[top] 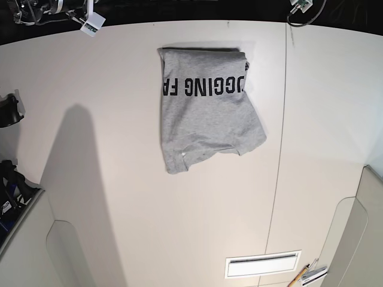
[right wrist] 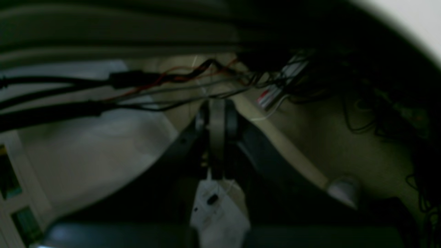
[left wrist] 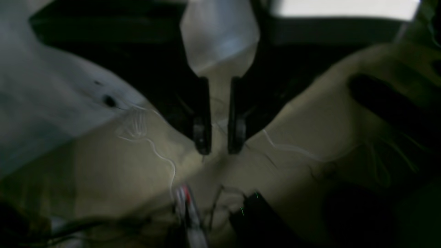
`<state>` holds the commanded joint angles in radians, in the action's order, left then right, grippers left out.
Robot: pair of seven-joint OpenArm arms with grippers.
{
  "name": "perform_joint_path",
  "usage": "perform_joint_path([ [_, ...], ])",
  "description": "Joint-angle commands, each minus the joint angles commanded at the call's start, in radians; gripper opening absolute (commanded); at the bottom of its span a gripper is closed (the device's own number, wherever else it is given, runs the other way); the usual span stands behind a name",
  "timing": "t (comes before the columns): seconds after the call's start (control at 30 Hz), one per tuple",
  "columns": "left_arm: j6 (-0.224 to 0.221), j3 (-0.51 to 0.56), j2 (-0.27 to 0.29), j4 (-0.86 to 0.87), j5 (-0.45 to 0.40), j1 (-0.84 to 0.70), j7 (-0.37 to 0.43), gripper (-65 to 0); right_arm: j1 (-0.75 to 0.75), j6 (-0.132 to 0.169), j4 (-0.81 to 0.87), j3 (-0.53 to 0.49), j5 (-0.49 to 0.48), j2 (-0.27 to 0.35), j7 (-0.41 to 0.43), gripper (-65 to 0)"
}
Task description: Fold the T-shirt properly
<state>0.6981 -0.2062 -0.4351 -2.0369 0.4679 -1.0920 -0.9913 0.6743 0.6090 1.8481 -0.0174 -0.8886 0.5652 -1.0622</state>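
The heather-grey T-shirt (top: 206,119) lies folded into a rough rectangle on the white table (top: 119,179), at the back middle, with black block lettering facing up near its far edge. A sleeve or hem edge sticks out at its near side. My left gripper (left wrist: 218,151) is parked off the table's far right corner (top: 299,6), its jaws close together and empty. My right gripper (right wrist: 217,103) is parked off the far left corner (top: 90,24), also narrow and empty. Neither wrist view shows the shirt.
A white vent slot (top: 262,264) and some pens (top: 311,274) sit at the near right. A seam (top: 281,149) runs down the table right of the shirt. Dark gear (top: 9,110) stands at the left edge. Loose cables (right wrist: 155,82) hang near the right gripper.
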Motion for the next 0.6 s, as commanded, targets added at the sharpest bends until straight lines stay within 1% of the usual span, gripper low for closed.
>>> perform_joint_path([
  [0.1, 0.000, 0.029, 0.000, 0.124, 0.008, 0.000, 0.006, -56.0, 0.034, 0.000, -0.001, -0.038, 0.031, 0.004, 0.005, -65.0],
  [0.17, 0.000, 0.074, -0.001, 0.198, 0.013, 0.000, 0.035, -56.0, 0.053, 0.000, -0.002, -0.064, 0.064, 0.021, 0.036, -65.0],
  [0.23, 0.000, 0.132, -0.001, 0.251, -0.017, 0.000, 0.076, -55.9, 0.055, -0.001, -0.006, -0.096, 0.100, 0.042, 0.057, -65.0],
  [0.3, 0.000, 0.192, -0.001, 0.301, -0.101, 0.000, 0.140, -55.9, 0.055, -0.003, -0.016, -0.127, 0.140, 0.055, 0.086, -65.0],
  [0.37, 0.000, 0.259, -0.015, 0.358, -0.187, 0.001, 0.222, -52.8, 0.054, -0.003, -0.037, -0.155, 0.175, 0.055, 0.110, -65.0],
  [0.47, 0.000, 0.377, -0.060, 0.446, -0.368, 0.011, 0.385, -48.0, 0.048, -0.003, -0.101, -0.194, 0.229, 0.055, 0.182, -65.0],
  [0.5, 0.000, 0.411, -0.066, 0.476, -0.426, 0.024, 0.424, -46.7, 0.045, -0.003, -0.130, -0.204, 0.248, 0.055, 0.218, -65.0],
  [0.53, 0.000, 0.440, -0.066, 0.509, -0.463, 0.043, 0.441, -46.0, 0.040, -0.003, -0.163, -0.212, 0.265, 0.055, 0.259, -65.0],
  [0.6, 0.000, 0.487, -0.063, 0.581, -0.473, 0.095, 0.443, -45.4, 0.019, -0.003, -0.235, -0.230, 0.283, 0.054, 0.320, -65.0],
])
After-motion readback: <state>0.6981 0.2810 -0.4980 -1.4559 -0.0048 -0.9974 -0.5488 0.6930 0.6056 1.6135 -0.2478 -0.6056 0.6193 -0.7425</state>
